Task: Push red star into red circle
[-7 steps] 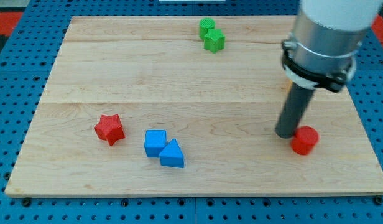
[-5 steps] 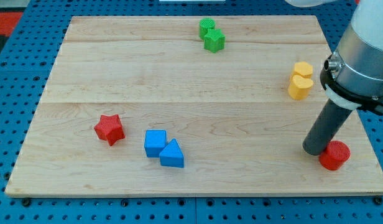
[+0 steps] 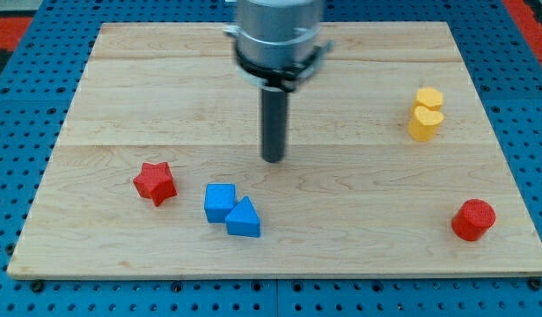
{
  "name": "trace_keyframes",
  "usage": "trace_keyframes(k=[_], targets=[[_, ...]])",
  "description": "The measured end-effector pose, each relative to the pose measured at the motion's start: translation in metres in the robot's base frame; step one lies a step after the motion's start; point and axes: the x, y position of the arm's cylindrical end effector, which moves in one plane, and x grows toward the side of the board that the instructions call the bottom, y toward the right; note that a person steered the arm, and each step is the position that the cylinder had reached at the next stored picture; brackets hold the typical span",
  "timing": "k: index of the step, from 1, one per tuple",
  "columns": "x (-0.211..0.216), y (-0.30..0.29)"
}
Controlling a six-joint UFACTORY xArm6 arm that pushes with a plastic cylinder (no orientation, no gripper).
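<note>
My tip (image 3: 273,159) rests on the wooden board (image 3: 165,97) at the frame's centre, touching no block. There is no pincer on this arm, only the straight dark rod, so nothing can be apart, together or clamped.

The red star (image 3: 155,183) lies to the lower left of my tip, well apart from it, in the lower left part of the frame. It is a small, chunky block with short blunt points and a flat top face, lying flat on the board. One point aims roughly toward the frame's top; a star of this kind has no clear long axis.

The red circle (image 3: 473,219) is a short red cylinder standing on its flat end in the lower right of the frame, near the board's right edge. It lies far to the right of my tip and lower, and farther still from the red star, with my tip roughly between the two but higher in the frame.

Just below and left of my tip, a blue cube (image 3: 219,202) and a blue triangle (image 3: 244,218) touch each other, near the star's right. Two yellow blocks (image 3: 425,114) sit together at the upper right.
</note>
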Motion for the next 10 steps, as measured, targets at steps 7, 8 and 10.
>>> trace_keyframes(k=[7, 8, 10], targets=[[0.057, -0.165], [0.065, -0.148], [0.038, 0.036]])
